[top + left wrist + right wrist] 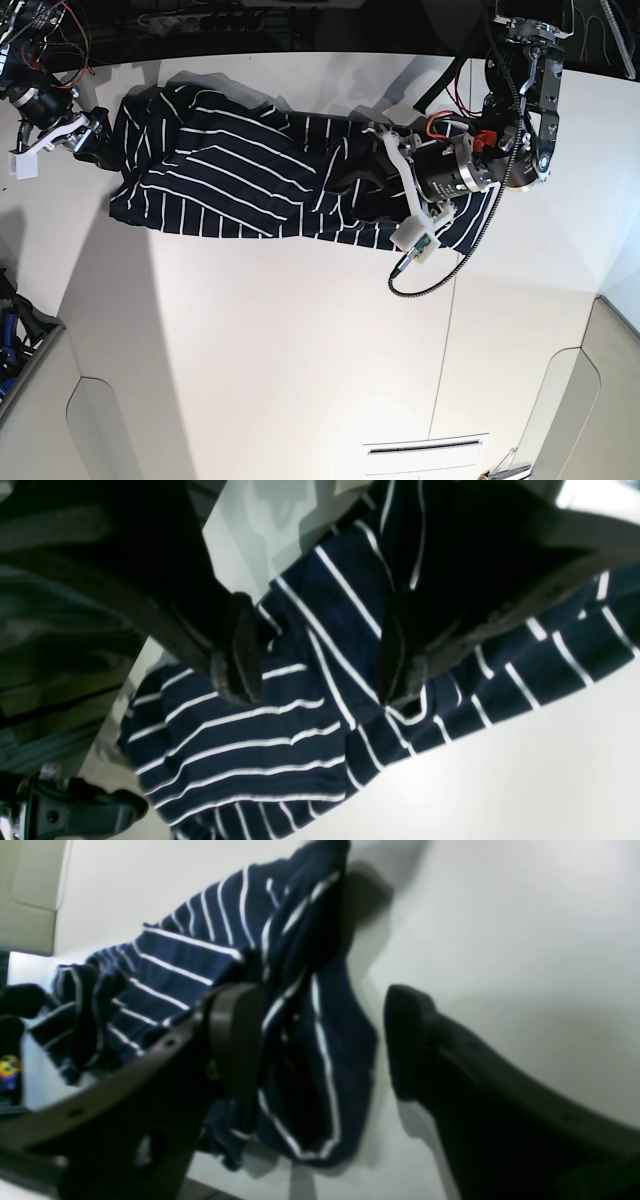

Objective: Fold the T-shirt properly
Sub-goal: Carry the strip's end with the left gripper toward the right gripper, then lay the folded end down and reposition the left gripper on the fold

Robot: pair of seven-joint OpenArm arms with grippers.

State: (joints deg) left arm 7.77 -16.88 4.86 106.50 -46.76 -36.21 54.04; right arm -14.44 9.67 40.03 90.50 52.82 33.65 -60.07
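Observation:
The T-shirt (250, 175), dark navy with thin white stripes, lies rumpled and stretched sideways across the far part of the white table (300, 340). My left gripper (320, 672) hovers over the shirt's right end (250, 760), open, with striped cloth showing in the gap between its dark fingers (240, 650). In the base view this gripper (365, 175) sits on the right half of the shirt. My right gripper (320, 1045) is open at the shirt's left end (300, 1065), where a bunched fold lies between its spread fingers (235, 1040). In the base view it (92, 135) is at the shirt's left edge.
A black cable (445, 275) loops from the left arm (500, 160) down over the table in front of the shirt. Wiring and dark equipment (40, 40) crowd the far left corner. The table's left edge (40, 330) drops off to darker clutter.

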